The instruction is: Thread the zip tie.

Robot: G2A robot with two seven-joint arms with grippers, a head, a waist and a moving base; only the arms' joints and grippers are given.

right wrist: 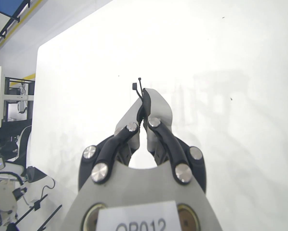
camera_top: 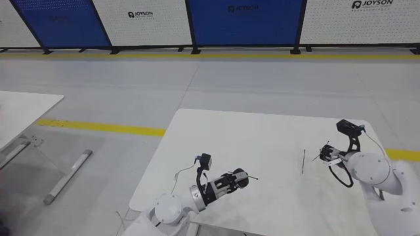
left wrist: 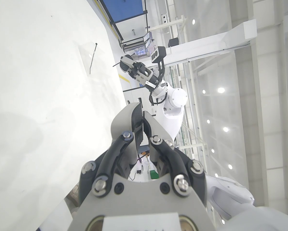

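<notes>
Right jaws clenched on thin black plastic zip tie [right wrist: 134, 86], head and tip jutting forward. Left jaws clenched, well apart. Second black tie [camera_top: 303, 160] lies on white bench [camera_top: 262, 137], nearer right arm.

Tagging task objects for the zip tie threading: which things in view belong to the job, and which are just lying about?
In the job: right gripper shut on a zip tie; left gripper shut on a thin black strip, likely another tie.
Lying about: loose zip tie on the table; second table; pegboard panels.
</notes>
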